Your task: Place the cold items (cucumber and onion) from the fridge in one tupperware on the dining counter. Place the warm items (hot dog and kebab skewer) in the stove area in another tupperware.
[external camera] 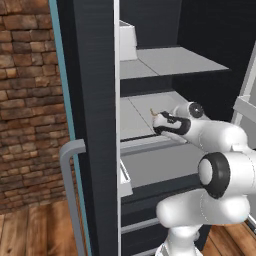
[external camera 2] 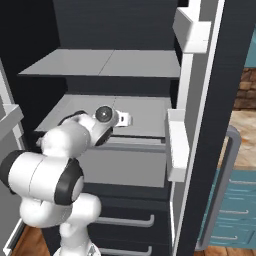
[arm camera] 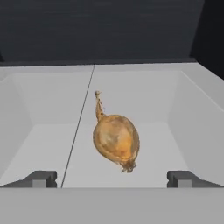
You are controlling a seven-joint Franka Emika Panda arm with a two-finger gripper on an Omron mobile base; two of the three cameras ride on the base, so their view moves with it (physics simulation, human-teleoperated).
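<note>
Hand view shows hand (arm camera: 112,179) wide open before the onion (arm camera: 116,139), seemingly untouched.

- Open black fridge (external camera: 95,100) across centre frame, grey shelves inside.
- White arm (external camera: 220,165) from lower right, reaching mid shelf.
- Brick wall (external camera: 30,100) at left.

The small round yellowish-tan onion (arm camera: 116,141) lies on the grey shelf (arm camera: 144,105) of the tall black fridge (external camera: 90,100), just ahead of my fingers (arm camera: 40,179) and between them, its thin pointed tip aimed away from me.
</note>
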